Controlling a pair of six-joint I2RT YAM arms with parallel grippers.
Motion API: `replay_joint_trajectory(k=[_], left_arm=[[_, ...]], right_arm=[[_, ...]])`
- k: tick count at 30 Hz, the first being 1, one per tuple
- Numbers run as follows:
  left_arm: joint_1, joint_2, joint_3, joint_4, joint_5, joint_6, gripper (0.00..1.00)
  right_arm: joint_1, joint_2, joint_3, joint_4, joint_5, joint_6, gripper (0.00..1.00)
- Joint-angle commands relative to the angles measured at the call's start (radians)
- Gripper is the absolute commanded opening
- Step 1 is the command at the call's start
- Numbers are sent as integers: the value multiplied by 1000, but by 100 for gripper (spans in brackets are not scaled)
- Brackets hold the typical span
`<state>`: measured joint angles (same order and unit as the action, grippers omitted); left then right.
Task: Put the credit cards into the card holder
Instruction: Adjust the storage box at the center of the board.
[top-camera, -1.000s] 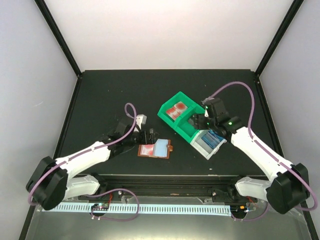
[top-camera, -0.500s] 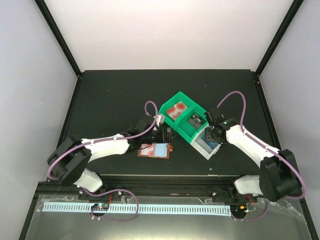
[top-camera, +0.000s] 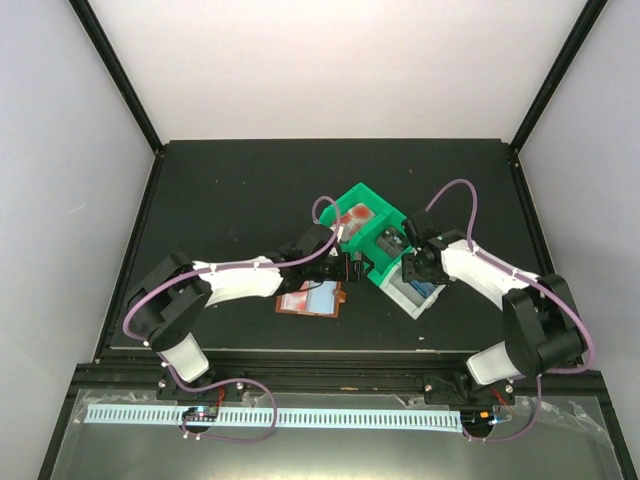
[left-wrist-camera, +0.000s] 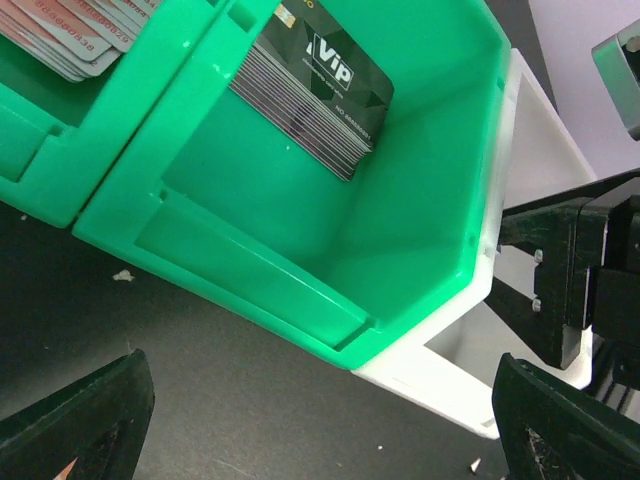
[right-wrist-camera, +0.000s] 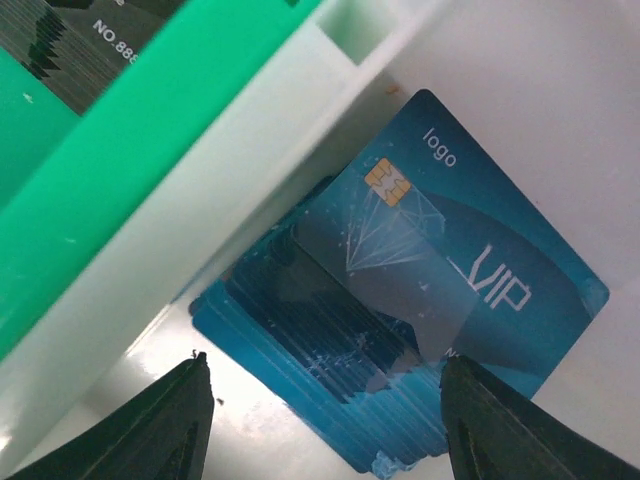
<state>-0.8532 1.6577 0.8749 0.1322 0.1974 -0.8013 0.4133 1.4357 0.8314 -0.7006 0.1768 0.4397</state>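
At frame centre you have the two-compartment bin (top-camera: 382, 266), a card stack (top-camera: 352, 215) in each half. The single bin (top-camera: 412, 303) touches its lower-right side, holding more cards (right-wrist-camera: 400, 300); the card holder (top-camera: 312, 299) lies lower left.

Blue cards (right-wrist-camera: 400, 330) stacked; holder (top-camera: 312, 300) apparently open.

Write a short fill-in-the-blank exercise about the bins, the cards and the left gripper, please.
1. The credit cards stacked in the white bin are ___.
2. The bin holding the black VIP cards is ___.
3. The left gripper has its jaws ___.
Missing words: blue; green; open.
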Motion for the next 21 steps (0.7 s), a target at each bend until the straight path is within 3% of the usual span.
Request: replay_joint_trajectory(k=[1,12,17,21], left_arm=[[-6,14,60,-55,-59,26,94],[24,15,79,-108,-119,21,95],[42,38,102,-123,-177,-3,96],[50,58,130,-136,-191,-7,95]], right_arm=[[-5,60,73,41,-33,-36,63],[35,144,204,59,-124,-95,62],[38,157,232,117,-270,-202,62],[39,186,273,91,-225,-217,62]])
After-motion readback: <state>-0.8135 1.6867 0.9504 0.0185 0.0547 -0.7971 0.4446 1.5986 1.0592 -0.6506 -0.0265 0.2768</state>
